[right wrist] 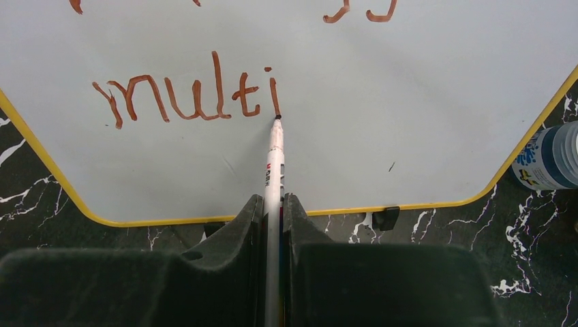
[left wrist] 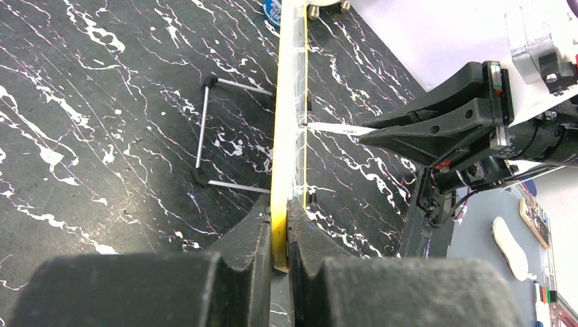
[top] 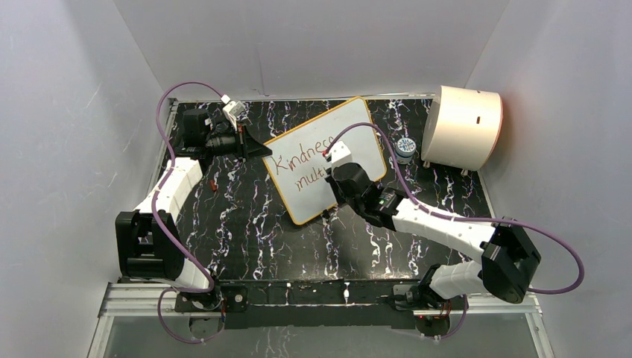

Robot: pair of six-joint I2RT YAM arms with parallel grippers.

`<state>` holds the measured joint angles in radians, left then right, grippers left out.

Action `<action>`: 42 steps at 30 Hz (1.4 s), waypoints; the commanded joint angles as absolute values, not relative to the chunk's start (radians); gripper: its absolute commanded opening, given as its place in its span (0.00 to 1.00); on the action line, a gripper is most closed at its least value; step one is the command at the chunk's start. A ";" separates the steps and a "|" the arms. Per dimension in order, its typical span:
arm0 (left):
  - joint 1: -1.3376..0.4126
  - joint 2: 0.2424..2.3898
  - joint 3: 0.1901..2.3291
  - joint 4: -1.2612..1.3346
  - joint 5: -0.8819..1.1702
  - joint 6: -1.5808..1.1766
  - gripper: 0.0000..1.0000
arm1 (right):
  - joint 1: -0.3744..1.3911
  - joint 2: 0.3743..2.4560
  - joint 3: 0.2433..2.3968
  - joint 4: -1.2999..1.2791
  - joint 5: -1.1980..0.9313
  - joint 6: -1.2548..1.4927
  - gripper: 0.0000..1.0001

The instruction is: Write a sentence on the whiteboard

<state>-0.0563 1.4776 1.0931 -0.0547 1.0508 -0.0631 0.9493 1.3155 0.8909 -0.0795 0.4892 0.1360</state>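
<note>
- Pinching the yellow rim of the whiteboard (left wrist: pixel 290 102), the left end effector (left wrist: pixel 279 212) has its two fingers pressed against either face of the board's left edge; the left wrist view shows the board edge-on between them
- the whiteboard sits at the far middle of the black marbled mat (top: pixel 246 239) that covers the table, turned at a slant so its corners point near and far; a thin wire stand (left wrist: pixel 204 129) shows behind it, its feet on the mat
- the right end effector (right wrist: pixel 272 204) is closed on a white marker (right wrist: pixel 275 170), the barrel running out between the fingers towards the board; the tip touches the board at the foot of the last letter
- the sentence (right wrist: pixel 191 95) is in dark red; the lower line reads "multi" so far; the upper line begins "Kindnes" in the top view, and its end is hidden behind the right arm
- right of the board, just beside its right corner, stands a small bottle (top: pixel 405 148) with a blue and white label
- farther right, at the far right of the table, rests a cream half-cylinder drum (top: pixel 462 127) with an orange edge
</note>
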 commanded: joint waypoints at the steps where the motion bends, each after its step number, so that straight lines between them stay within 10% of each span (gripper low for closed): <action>1: -0.109 1.520 1.050 -0.183 0.988 0.026 0.00 | 0.946 1.273 0.899 -0.046 0.502 0.142 0.00; 42: -0.110 1.519 1.049 -0.183 0.989 0.026 0.00 | 0.908 1.315 0.916 0.038 0.471 0.129 0.00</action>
<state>-0.0563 1.4776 1.0931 -0.0544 1.0504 -0.0631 0.9123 1.3087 0.8909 -0.0204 0.4835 0.1284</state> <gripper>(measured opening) 0.055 0.197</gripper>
